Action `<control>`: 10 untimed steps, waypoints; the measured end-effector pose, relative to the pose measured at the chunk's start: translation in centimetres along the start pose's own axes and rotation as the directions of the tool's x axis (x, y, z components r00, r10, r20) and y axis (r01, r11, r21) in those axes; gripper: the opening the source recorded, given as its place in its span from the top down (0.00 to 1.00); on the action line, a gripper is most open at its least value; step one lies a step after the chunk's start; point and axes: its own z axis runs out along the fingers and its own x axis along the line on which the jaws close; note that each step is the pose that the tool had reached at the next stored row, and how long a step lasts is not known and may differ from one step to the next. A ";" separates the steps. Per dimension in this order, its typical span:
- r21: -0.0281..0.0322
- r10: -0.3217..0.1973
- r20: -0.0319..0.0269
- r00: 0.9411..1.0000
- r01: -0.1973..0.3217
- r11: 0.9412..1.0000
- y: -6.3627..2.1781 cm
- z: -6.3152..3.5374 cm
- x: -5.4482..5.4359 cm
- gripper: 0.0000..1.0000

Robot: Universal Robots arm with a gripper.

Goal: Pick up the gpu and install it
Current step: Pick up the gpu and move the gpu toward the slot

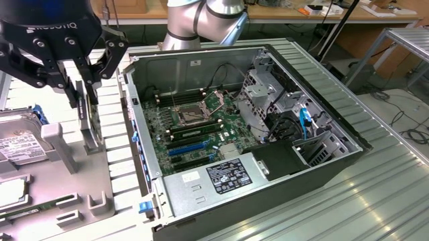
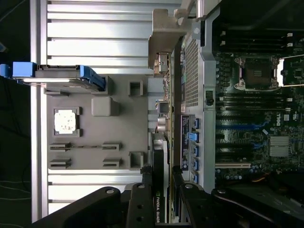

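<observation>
GPU (image 1: 88, 123) is held on edge in the gripper above the grey parts fixture (image 1: 80, 191), outside the computer case (image 1: 315, 95). In the exterior view it sits at 9 o'clock from the motherboard (image 1: 201, 130), just beyond the case wall. Not yet installed. Gripper (image 1: 84, 98), black with ROBOTIQ lettering, is at 10 o'clock in the exterior view, low over the card's upper edge. Jaws are parted to a narrow gap, one on each face of the card. The wrist view shows no clear gap on either side, so logged as clamped. Wrist view: GPU (image 2: 160, 152) is seen edge-on, running away from the gripper (image 2: 161, 173), with an NVIDIA QUADRO label readable between the jaws. The card lies parallel to the perforated wall of the case (image 2: 190, 71), just beside it, and the motherboard (image 2: 256, 142) is beyond that wall. The fixture (image 2: 121, 137) carries a hard drive (image 2: 57, 71) with blue side rails, on edge, and a processor chip (image 2: 65, 121) flat in its own recess. Both are well apart from the card. Exterior view: hard drive (image 1: 17, 143) is at 9 o'clock from the GPU, near it. Inside the case, the CPU socket (image 1: 191, 116) is near board centre, with blue expansion slots (image 1: 189, 148) at 6 o'clock from the socket. The power supply (image 1: 214, 178) is at the case's 6 o'clock end. The silver arm (image 1: 201, 20) is at 12 o'clock from the case. Everything rests on a ribbed aluminium table (image 1: 382, 201).
</observation>
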 end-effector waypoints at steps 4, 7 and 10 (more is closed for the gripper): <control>0.000 0.000 0.000 1.000 0.000 1.000 0.00 0.01 -0.5 0.73; 0.000 0.000 0.000 1.000 0.000 1.000 -0.01 0.03 -0.8 0.73; 0.000 0.000 0.000 1.000 0.000 1.000 -0.01 0.03 -1.2 0.73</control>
